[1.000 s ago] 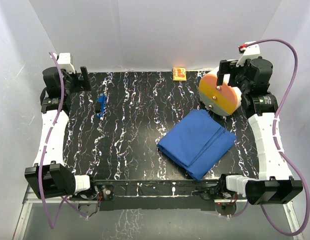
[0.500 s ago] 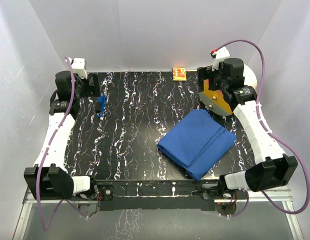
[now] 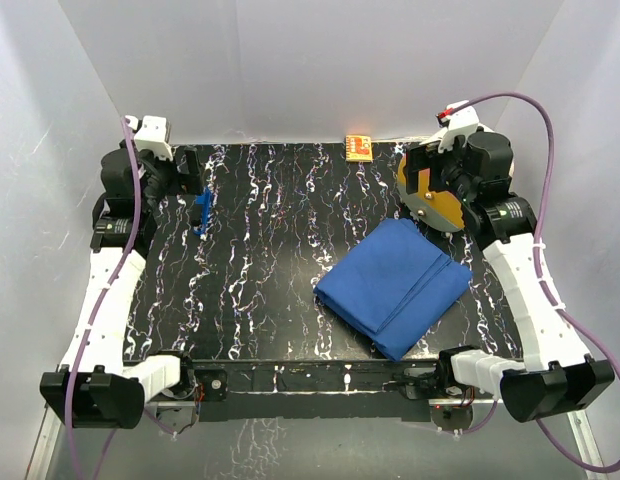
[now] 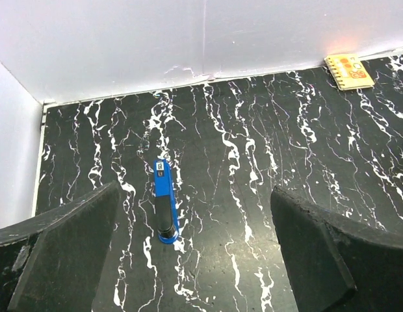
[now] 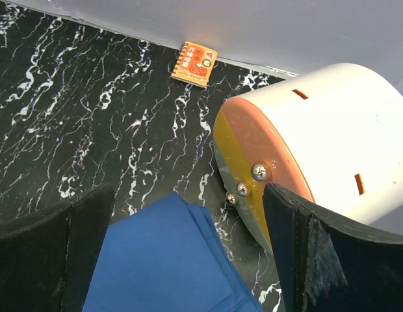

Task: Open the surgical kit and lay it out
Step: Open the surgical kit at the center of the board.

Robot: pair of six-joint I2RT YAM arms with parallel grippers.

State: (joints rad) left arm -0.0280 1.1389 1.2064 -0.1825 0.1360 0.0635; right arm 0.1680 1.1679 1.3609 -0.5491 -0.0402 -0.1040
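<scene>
The surgical kit [image 3: 395,285] is a royal-blue cloth wrap, folded shut, lying flat on the right half of the black marbled table. Its far corner [image 5: 166,257] shows between my right fingers in the right wrist view. My right gripper [image 5: 188,260] hangs open above that corner, high over the table by the white-and-orange cylinder [image 3: 437,197], and touches nothing. My left gripper [image 4: 195,260] is open at the far left [image 3: 187,170], well away from the kit, with a small pen-like thing on the table between its fingers. The wrap hides whatever it holds.
The big white-and-orange cylinder [image 5: 318,143] lies on its side just behind the wrap. A small orange box [image 3: 359,148] sits at the back edge. A small blue and black pen-like thing [image 4: 164,200] lies at the far left. White walls close in the table.
Both arms have changed posture. The right wrist shifted slightly left. The left wrist shifted slightly right. The wrap has not moved.
</scene>
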